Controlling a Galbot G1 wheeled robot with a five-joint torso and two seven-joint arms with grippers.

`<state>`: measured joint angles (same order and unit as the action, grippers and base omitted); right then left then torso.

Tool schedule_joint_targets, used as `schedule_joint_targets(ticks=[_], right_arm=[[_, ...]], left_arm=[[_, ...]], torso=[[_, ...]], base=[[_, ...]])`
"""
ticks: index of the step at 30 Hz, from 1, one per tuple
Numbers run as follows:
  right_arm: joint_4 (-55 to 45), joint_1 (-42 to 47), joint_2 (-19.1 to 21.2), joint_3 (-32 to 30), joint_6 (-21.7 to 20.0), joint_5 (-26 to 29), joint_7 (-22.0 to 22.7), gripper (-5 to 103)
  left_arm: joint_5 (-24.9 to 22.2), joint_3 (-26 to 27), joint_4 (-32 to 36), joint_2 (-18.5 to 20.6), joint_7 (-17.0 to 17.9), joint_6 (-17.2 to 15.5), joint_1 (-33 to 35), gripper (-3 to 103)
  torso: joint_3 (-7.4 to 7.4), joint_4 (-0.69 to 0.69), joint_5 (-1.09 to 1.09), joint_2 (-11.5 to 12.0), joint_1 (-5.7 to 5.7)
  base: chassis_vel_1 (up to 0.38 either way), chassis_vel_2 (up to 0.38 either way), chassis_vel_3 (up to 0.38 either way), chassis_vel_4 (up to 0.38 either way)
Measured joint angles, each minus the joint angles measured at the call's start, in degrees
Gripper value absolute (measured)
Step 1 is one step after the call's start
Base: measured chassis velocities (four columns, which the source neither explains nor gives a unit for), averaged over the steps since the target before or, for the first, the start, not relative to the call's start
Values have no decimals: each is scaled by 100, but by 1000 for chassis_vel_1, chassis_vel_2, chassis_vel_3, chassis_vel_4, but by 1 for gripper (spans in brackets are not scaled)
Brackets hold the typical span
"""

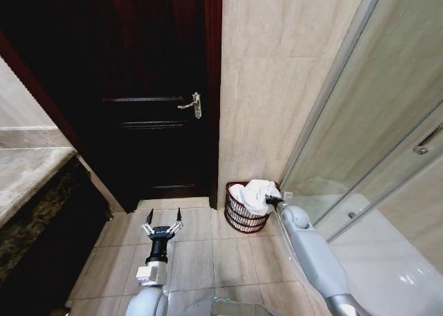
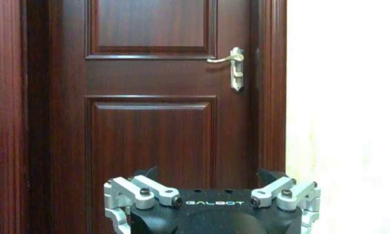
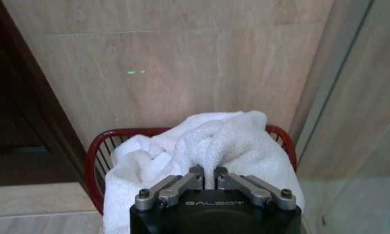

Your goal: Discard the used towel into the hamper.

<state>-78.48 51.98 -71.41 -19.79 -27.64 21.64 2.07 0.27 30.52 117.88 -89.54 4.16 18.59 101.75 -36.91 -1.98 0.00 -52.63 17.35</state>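
Pinching towel (image 3: 201,151), right gripper (image 3: 205,171) (over hamper (image 3: 100,146))

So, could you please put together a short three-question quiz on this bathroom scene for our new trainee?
1. True or false: the white towel lies flat on the floor tiles.
2. Which gripper is at the hamper? A) left B) right C) both
3. Fill in: the left gripper hangs with its fingers ____ over the floor in front of the dark door.

Key
1. False: it is bunched in the hamper, draped over the rim.
2. B: the right gripper is shut on a fold of the towel above the hamper.
3. open.
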Motion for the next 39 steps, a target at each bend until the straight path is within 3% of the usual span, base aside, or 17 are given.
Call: schedule_joint_targets(ticks=[6,39], right_arm=[[-55,92,-112,-68,111,-277,-12,7],[-241,370,-137,-201,122,-411,-91,7]], left_arm=[[82,-20,-120,37,-35,35,4,100],[224,-91,-337,68,-64,101,-173,100]], torso=[[0,-1,0,0,0],[0,0,0,0,0]], base=[[0,0,0,0],[0,0,0,0]])
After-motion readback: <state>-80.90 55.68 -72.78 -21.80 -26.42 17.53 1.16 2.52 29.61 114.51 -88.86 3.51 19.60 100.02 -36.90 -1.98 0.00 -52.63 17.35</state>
